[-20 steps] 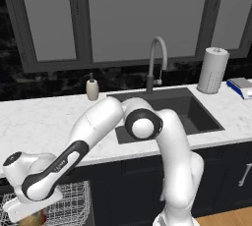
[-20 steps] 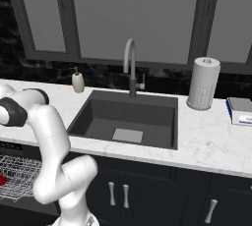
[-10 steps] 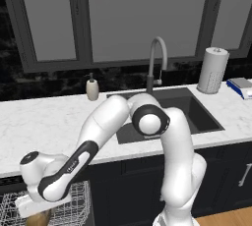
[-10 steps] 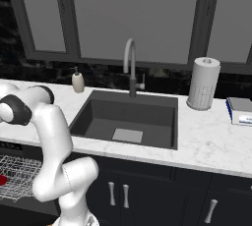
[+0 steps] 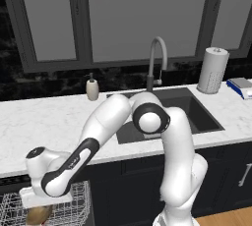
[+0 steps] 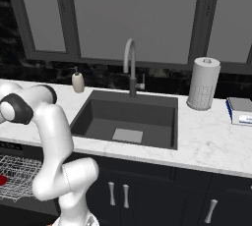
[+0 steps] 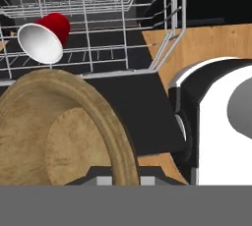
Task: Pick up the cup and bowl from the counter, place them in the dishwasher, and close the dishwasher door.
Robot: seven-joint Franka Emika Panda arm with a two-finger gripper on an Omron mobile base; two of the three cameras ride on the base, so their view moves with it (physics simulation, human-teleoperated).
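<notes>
In my hand view the bowl (image 7: pixel 59 131) fills the lower left, grasped by the gripper (image 7: pixel 118 180) at its rim (fingertips mostly hidden). The cup (image 7: pixel 45 37) lies on its side in the dishwasher (image 7: pixel 88 23) rack, upper left.
</notes>
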